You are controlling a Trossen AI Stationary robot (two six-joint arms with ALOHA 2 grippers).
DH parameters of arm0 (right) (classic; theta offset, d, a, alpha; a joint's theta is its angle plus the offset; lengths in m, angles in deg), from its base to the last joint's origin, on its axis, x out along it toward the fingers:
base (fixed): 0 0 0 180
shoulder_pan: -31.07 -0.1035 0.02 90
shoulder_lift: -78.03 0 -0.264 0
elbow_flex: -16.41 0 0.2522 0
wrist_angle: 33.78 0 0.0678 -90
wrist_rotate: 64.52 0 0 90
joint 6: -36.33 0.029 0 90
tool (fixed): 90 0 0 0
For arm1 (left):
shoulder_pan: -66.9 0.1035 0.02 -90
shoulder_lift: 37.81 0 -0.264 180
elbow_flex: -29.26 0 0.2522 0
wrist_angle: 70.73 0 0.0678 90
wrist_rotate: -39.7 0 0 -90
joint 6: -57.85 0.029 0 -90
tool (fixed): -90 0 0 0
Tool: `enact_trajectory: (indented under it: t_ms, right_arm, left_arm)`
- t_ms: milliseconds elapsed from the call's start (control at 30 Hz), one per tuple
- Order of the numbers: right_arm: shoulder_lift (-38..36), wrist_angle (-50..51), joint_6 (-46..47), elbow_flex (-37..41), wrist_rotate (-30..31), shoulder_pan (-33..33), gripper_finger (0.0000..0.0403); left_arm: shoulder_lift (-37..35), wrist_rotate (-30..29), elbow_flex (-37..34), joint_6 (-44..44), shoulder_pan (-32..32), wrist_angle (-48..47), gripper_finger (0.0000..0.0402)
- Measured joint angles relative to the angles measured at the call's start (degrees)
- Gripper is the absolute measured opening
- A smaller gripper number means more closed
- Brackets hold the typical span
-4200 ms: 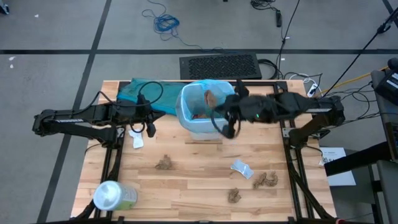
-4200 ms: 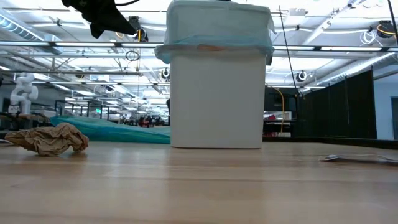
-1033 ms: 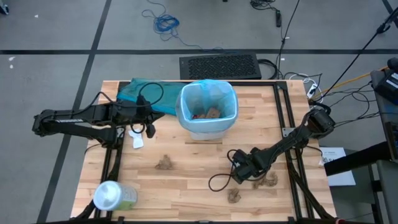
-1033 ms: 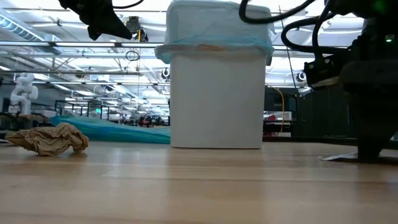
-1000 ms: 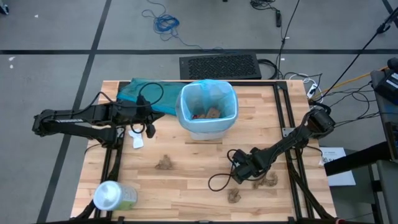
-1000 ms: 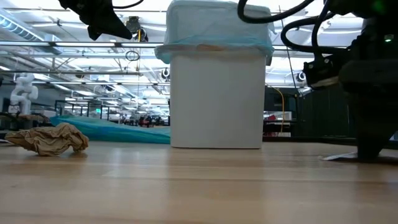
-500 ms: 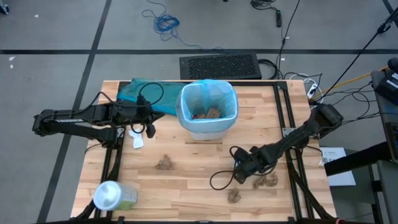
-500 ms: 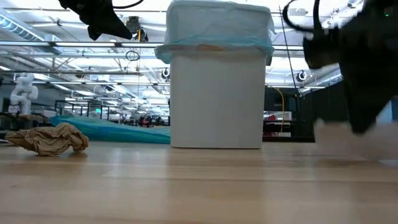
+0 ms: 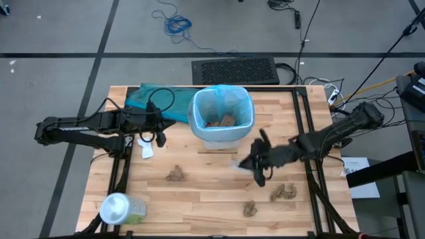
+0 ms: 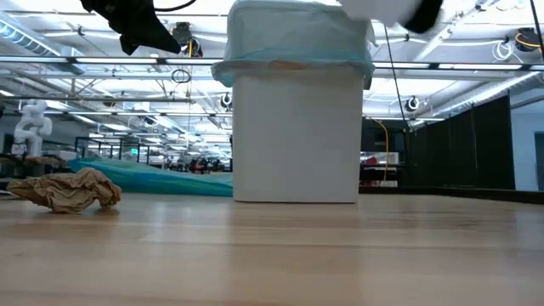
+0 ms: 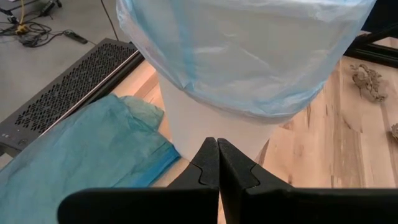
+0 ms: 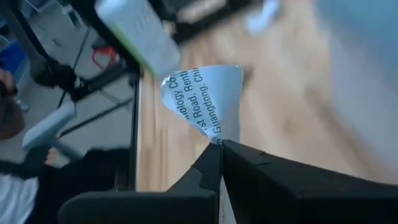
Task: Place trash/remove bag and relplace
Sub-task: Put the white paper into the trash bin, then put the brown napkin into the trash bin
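You are working over a wooden table [image 9: 199, 199] with a white bin [image 9: 222, 117] standing toward its far edge, and the pale blue bag [image 9: 196, 113] is lining that bin with its hem folded down over the rim. Brown paper wads are already lying inside it. A darker teal bag [image 9: 149, 99] is lying on the far left part of the table, and a pale-green container with a white lid [image 9: 119, 210] is lying at the near left corner.

Your left gripper [image 11: 217, 163] is waiting just left of the bin, facing its wall, with its fingers pressed together on nothing.

Your right gripper [image 9: 247, 164] is hanging above the table just near and right of the bin, pinching a white printed paper scrap [image 12: 205, 109] between closed fingers. So you are in the trash-loading step, carrying this scrap toward the bin.

Three crumpled brown wads are still lying on the table: one [image 9: 175, 174] near the middle, one [image 9: 250, 209] toward the near edge, one [image 9: 285, 193] on the right. A small white scrap [image 9: 146, 150] is lying beside the left gripper.

Next, you are probably needing to bring the scrap over the bin's mouth and let go only once it is clear of the rim; the paper is light and may flutter aside.
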Motion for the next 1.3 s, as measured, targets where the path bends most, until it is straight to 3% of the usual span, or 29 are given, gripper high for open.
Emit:
enact_trajectory:
  t_ms: [367, 500, 733, 833, 1000, 1300]
  right_arm:
    - [1.4, 1.7, -30.9, -20.2, 0.0, 14.1, 0.0]
    - [2.8, 4.9, -33.6, -22.8, -0.6, 20.8, 0.0]
    - [8.0, 7.3, -32.3, -22.8, -12.9, 31.1, 0.0]
    - [10.3, 7.8, -32.2, -22.8, -15.2, 33.2, 0.0007]
    - [11.5, 7.0, -32.0, -22.8, -15.3, 34.2, 0.005]
    - [11.4, 4.8, -31.8, -22.8, -15.6, 34.1, 0.0187]
  left_arm:
    - [0.0, 0.0, 0.0, 0.0, 0.0, 0.2, 0.0]
    - [0.0, 0.0, 0.0, 0.1, 0.0, 0.1, 0.0]
    - [0.0, 0.0, 0.0, 0.2, 0.0, -0.1, 0.0]
    - [0.0, 0.0, 0.0, 0.3, 0.0, -0.1, 0.0]
    - [0.0, 0.0, 1.7, 0.4, 0.0, -3.7, 0.0]
    - [0.0, 3.0, 3.7, 0.6, 0.0, -8.2, 0.0]
